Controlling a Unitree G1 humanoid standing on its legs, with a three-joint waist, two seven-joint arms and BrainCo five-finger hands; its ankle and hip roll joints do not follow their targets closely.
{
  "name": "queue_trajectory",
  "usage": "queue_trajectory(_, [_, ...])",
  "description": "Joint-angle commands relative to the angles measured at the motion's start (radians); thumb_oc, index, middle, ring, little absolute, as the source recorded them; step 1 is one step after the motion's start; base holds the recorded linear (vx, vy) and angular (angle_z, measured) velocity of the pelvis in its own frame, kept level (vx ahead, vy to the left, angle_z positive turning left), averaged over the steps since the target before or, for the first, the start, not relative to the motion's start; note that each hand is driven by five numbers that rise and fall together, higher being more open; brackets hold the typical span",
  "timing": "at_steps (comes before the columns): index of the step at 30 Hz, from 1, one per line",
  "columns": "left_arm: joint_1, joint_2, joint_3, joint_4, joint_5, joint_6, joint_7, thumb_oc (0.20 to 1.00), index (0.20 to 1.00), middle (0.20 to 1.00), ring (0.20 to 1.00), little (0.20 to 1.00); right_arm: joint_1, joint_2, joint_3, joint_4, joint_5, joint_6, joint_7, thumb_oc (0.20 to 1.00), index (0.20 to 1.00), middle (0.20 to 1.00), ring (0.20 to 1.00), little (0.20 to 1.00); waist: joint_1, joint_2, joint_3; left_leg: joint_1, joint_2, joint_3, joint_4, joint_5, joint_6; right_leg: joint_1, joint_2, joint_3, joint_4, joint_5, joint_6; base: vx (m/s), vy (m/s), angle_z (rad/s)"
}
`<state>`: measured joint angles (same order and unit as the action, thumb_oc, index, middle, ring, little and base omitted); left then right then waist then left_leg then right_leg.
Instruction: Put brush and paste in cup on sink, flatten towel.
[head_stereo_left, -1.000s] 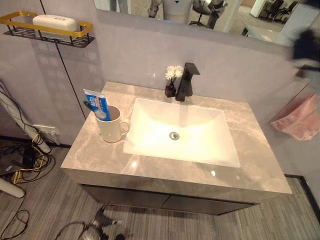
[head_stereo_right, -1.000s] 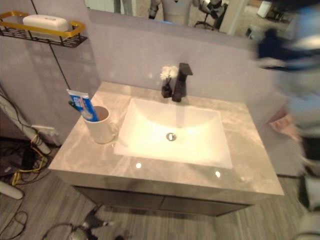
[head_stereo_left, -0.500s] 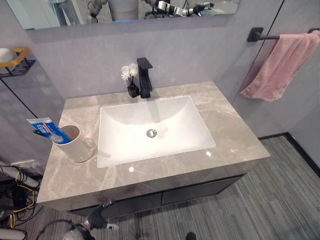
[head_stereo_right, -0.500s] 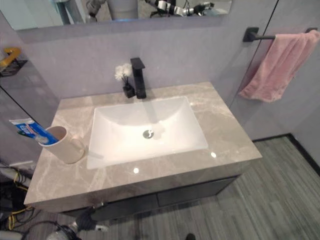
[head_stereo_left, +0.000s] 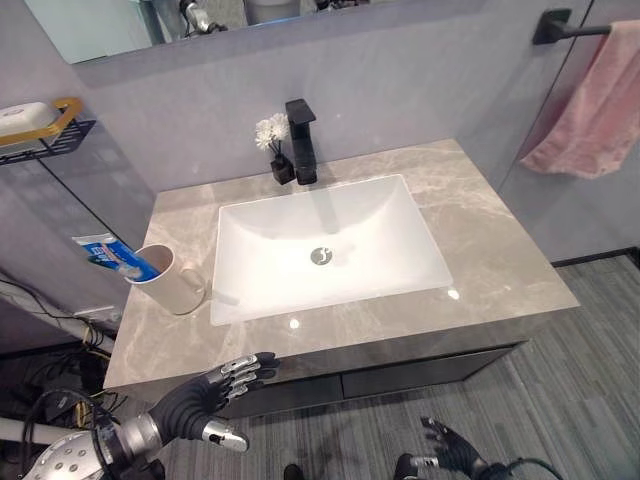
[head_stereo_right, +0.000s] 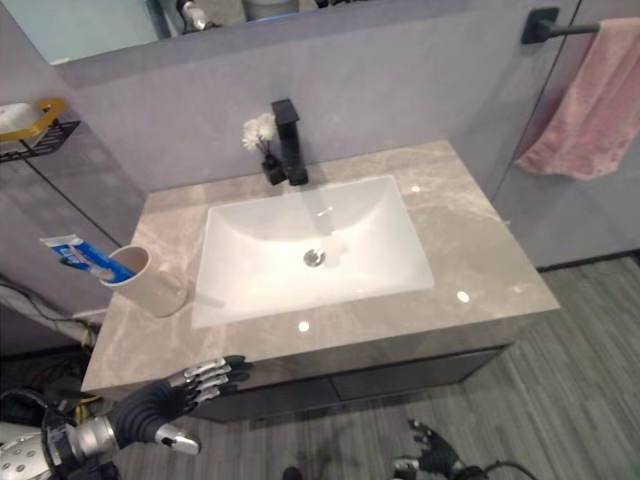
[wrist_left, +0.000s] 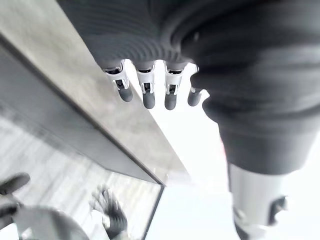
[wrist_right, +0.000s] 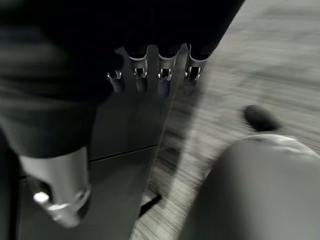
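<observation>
The pink hanging towel (head_stereo_left: 592, 110) is cut off by the frame edge. The brush inside my cream ceramic cup (head_stereo_left: 176, 281) is mostly hidden behind the blue-and-white paste tube (head_stereo_left: 112, 255).

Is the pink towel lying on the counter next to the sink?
No, the pink towel hangs bunched from the black wall bar, up to the right of the counter.
</observation>
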<state>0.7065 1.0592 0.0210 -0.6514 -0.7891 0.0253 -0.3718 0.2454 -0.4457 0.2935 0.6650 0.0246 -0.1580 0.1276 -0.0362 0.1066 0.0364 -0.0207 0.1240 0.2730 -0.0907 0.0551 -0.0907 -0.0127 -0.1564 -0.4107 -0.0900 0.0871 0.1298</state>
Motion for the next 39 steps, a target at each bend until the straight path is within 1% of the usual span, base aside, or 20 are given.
queue_trajectory(1, [-0.028,-0.022,0.078,0.015,-0.060,-0.076,0.037,1.000,1.000,1.000,1.000,1.000,-0.045,-0.042,-0.045,0.089,0.004,-0.040,-0.030,1.000,1.000,1.000,1.000,1.000,0.001,-0.041,0.011,-0.048,0.058,-0.051,0.003,0.041,-0.036,0.010,-0.048,0.023,0.003,-0.029,0.054,-0.01,-0.054,0.22])
queue_trajectory(2, [-0.020,-0.041,0.107,0.008,-0.049,-0.102,0.053,1.000,1.000,1.000,1.000,1.000,-0.033,-0.041,-0.033,0.088,-0.020,-0.043,-0.040,1.000,1.000,1.000,1.000,1.000,0.010,-0.041,0.010,-0.056,0.058,-0.062,0.003,0.044,-0.038,0.013,-0.048,0.011,0.003,-0.033,0.052,0.00,-0.049,0.23])
queue_trajectory(3, [-0.015,-0.057,0.118,0.013,-0.053,-0.111,0.061,0.925,0.925,0.925,0.925,0.925,-0.022,-0.041,-0.035,0.079,-0.027,-0.047,-0.044,1.000,1.000,1.000,1.000,1.000,0.012,-0.042,0.012,-0.057,0.057,-0.067,0.003,0.044,-0.038,0.016,-0.047,0.004,0.003,-0.034,0.052,0.01,-0.052,0.29])
queue_trajectory(4, [-0.007,-0.100,0.135,0.034,-0.035,-0.128,0.086,0.200,0.200,0.200,0.200,0.200,-0.010,-0.035,-0.040,0.083,-0.032,-0.051,-0.056,1.000,1.000,1.000,1.000,1.000,0.018,-0.045,0.014,-0.060,0.056,-0.075,0.003,0.045,-0.039,0.021,-0.047,-0.008,0.003,-0.037,0.051,0.01,-0.032,0.33])
queue_trajectory(8, [-0.010,-0.253,0.188,0.095,0.059,-0.179,0.154,0.200,0.200,0.200,0.200,0.200,-0.007,0.028,-0.095,0.106,0.051,-0.051,-0.084,1.000,1.000,1.000,1.000,1.000,0.038,-0.057,0.019,-0.064,0.055,-0.088,0.003,0.044,-0.036,0.028,-0.045,-0.027,0.003,-0.045,0.047,0.02,-0.028,0.22])
queue_trajectory(15, [-0.052,-0.355,0.232,0.187,0.188,-0.221,0.217,0.200,0.200,0.200,0.200,0.200,-0.016,0.069,-0.134,0.101,0.146,-0.049,-0.101,1.000,1.000,1.000,1.000,1.000,0.051,-0.068,0.029,-0.071,0.060,-0.109,0.003,0.026,-0.046,0.034,-0.041,-0.025,0.003,-0.066,0.048,0.03,-0.017,0.03])
queue_trajectory(16, [-0.054,-0.356,0.232,0.187,0.190,-0.221,0.218,0.200,0.200,0.200,0.200,0.200,-0.018,0.069,-0.135,0.102,0.146,-0.050,-0.102,1.000,1.000,1.000,1.000,1.000,0.051,-0.068,0.034,-0.080,0.058,-0.099,0.003,0.045,-0.038,0.025,-0.043,-0.038,0.003,-0.049,0.041,0.01,-0.007,0.04])
queue_trajectory(17, [-0.060,-0.366,0.249,0.190,0.232,-0.232,0.232,0.200,0.200,0.200,0.200,0.200,-0.022,0.073,-0.137,0.107,0.152,-0.048,-0.106,1.000,1.000,1.000,1.000,1.000,0.054,-0.069,0.032,-0.072,0.060,-0.108,0.003,0.024,-0.047,0.033,-0.040,-0.027,0.003,-0.065,0.049,-0.07,0.012,0.09])
queue_trajectory(18, [-0.067,-0.376,0.261,0.193,0.259,-0.241,0.242,0.200,0.200,0.200,0.200,0.200,-0.028,0.072,-0.138,0.104,0.156,-0.048,-0.106,1.000,1.000,1.000,1.000,1.000,0.055,-0.071,0.040,-0.086,0.057,-0.098,0.003,0.045,-0.038,0.020,-0.044,-0.040,0.003,-0.047,0.041,0.08,-0.010,0.10])
queue_trajectory(19, [-0.079,-0.389,0.264,0.211,0.271,-0.244,0.251,0.200,0.200,0.200,0.200,0.200,-0.033,0.073,-0.139,0.106,0.159,-0.047,-0.108,1.000,1.000,1.000,1.000,1.000,0.056,-0.071,0.038,-0.078,0.059,-0.104,0.003,0.024,-0.046,0.025,-0.043,-0.027,0.003,-0.062,0.050,-0.07,0.028,0.14])
queue_trajectory(20, [-0.098,-0.399,0.264,0.226,0.278,-0.247,0.263,0.200,0.200,0.200,0.200,0.200,-0.040,0.069,-0.141,0.103,0.162,-0.043,-0.110,1.000,1.000,1.000,1.000,1.000,0.056,-0.072,0.047,-0.091,0.057,-0.094,0.003,0.044,-0.037,0.010,-0.046,-0.038,0.003,-0.042,0.042,-0.01,0.022,0.09])
queue_trajectory(23, [-0.138,-0.419,0.255,0.234,0.314,-0.245,0.272,0.200,0.200,0.200,0.200,0.200,-0.046,0.057,-0.144,0.092,0.160,-0.039,-0.108,1.000,1.000,1.000,1.000,1.000,0.056,-0.070,0.058,-0.102,0.054,-0.086,0.003,0.040,-0.033,-0.008,-0.049,-0.031,0.003,-0.036,0.043,0.01,0.012,0.01])
queue_trajectory(24, [-0.145,-0.421,0.249,0.235,0.319,-0.240,0.272,0.200,0.200,0.200,0.200,0.200,-0.042,0.054,-0.145,0.087,0.157,-0.036,-0.108,1.000,1.000,1.000,1.000,1.000,0.051,-0.069,0.056,-0.094,0.055,-0.094,0.003,0.019,-0.040,-0.004,-0.048,-0.018,0.003,-0.051,0.052,0.03,0.015,-0.05])
queue_trajectory(25, [-0.147,-0.422,0.248,0.235,0.319,-0.240,0.272,0.200,0.200,0.200,0.200,0.200,-0.042,0.054,-0.146,0.085,0.157,-0.035,-0.108,1.000,1.000,1.000,1.000,1.000,0.052,-0.068,0.061,-0.103,0.053,-0.083,0.003,0.038,-0.032,-0.012,-0.050,-0.030,0.003,-0.035,0.044,0.02,0.009,-0.06])
queue_trajectory(28, [-0.189,-0.413,0.224,0.250,0.336,-0.229,0.269,0.200,0.200,0.200,0.200,0.200,-0.059,0.046,-0.145,0.097,0.155,-0.028,-0.111,1.000,1.000,1.000,1.000,1.000,0.040,-0.062,0.066,-0.102,0.053,-0.087,0.003,0.018,-0.039,-0.020,-0.052,-0.009,0.003,-0.049,0.053,0.04,0.015,-0.13])
queue_trajectory(29, [-0.199,-0.407,0.225,0.251,0.364,-0.229,0.266,0.200,0.200,0.200,0.200,0.200,-0.063,0.046,-0.148,0.095,0.158,-0.026,-0.110,1.000,1.000,1.000,1.000,1.000,0.036,-0.061,0.072,-0.115,0.051,-0.074,0.003,0.038,-0.032,-0.034,-0.055,-0.018,0.003,-0.032,0.045,0.00,0.027,-0.18])
queue_trajectory(30, [-0.216,-0.408,0.218,0.265,0.402,-0.230,0.274,0.200,0.200,0.200,0.200,0.200,-0.060,0.046,-0.157,0.099,0.165,-0.026,-0.109,1.000,1.000,1.000,1.000,1.000,0.029,-0.061,0.071,-0.110,0.053,-0.079,0.003,0.017,-0.039,-0.033,-0.054,-0.001,0.003,-0.049,0.054,-0.07,0.034,-0.11])
queue_trajectory(31, [-0.228,-0.407,0.211,0.276,0.406,-0.230,0.274,0.200,0.200,0.200,0.200,0.200,-0.060,0.041,-0.159,0.094,0.162,-0.025,-0.108,1.000,1.000,1.000,1.000,1.000,0.026,-0.061,0.078,-0.119,0.051,-0.067,0.003,0.036,-0.031,-0.044,-0.055,-0.009,0.003,-0.032,0.045,0.02,0.018,-0.10])
queue_trajectory(36, [-0.276,-0.427,0.185,0.316,0.412,-0.221,0.283,0.200,0.200,0.200,0.200,0.200,-0.050,0.021,-0.154,0.088,0.128,-0.018,-0.107,1.000,1.000,1.000,1.000,1.000,0.012,-0.065,0.080,-0.113,0.054,-0.055,0.003,0.032,-0.030,-0.049,-0.053,0.003,0.003,-0.033,0.043,0.02,-0.003,-0.07])
queue_trajectory(39, [-0.299,-0.450,0.168,0.348,0.359,-0.207,0.285,0.200,0.200,0.200,0.200,0.200,-0.057,0.014,-0.164,0.101,0.121,-0.013,-0.113,1.000,1.000,1.000,1.000,1.000,0.000,-0.069,0.081,-0.109,0.056,-0.045,0.003,0.030,-0.029,-0.055,-0.050,0.014,0.003,-0.033,0.041,0.02,-0.009,-0.06])
